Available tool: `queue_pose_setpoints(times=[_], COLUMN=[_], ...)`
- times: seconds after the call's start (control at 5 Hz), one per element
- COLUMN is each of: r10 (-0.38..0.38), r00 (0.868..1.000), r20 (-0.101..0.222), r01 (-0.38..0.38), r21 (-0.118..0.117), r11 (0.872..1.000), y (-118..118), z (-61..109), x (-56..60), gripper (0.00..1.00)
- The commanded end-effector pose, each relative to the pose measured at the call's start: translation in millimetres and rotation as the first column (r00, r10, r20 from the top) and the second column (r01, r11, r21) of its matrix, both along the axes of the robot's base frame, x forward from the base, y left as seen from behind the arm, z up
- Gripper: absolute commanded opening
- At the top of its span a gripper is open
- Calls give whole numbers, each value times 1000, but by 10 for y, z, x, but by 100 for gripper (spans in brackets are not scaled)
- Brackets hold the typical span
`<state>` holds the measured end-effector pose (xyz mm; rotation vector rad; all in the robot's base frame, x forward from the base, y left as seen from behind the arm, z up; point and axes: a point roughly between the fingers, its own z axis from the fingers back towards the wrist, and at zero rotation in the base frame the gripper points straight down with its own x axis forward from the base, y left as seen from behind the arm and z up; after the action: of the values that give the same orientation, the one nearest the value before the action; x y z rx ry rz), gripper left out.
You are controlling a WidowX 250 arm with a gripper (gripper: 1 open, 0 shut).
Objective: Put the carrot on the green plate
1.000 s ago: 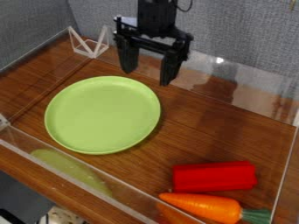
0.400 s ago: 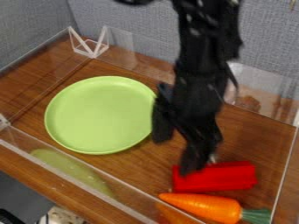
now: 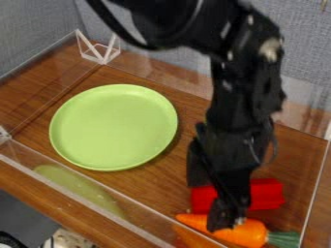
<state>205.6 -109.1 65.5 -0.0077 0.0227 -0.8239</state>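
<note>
Camera view: black robot hand points down at 5 o'clock of scene, fingers apart, nothing clamped, tips over small orange tapered toy carrot. Carrot lies on brown wooden desk at lower right edge, partly hidden by hand. Red rectangular block just beside carrot, toward 12 o'clock. Round light lime-green plastic plate at 9 o'clock of hand, well apart from carrot.
</note>
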Motion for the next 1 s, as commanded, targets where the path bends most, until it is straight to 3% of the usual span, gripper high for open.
queue_pose_setpoints(times=[0.0,0.2,0.4,0.6,0.8], r10=[-63,-88,-91,-97,-92], r00=[997,995,994,994,995], r20=[40,53,59,49,46], r01=[64,89,93,99,94], r21=[-21,-26,-36,-44,-50], r11=[998,996,995,994,994], y=[-68,-105,-114,-135,-137], z=[-108,-238,-322,-379,-411], x=[21,20,-4,6,-16], gripper=[100,100,0,100,0])
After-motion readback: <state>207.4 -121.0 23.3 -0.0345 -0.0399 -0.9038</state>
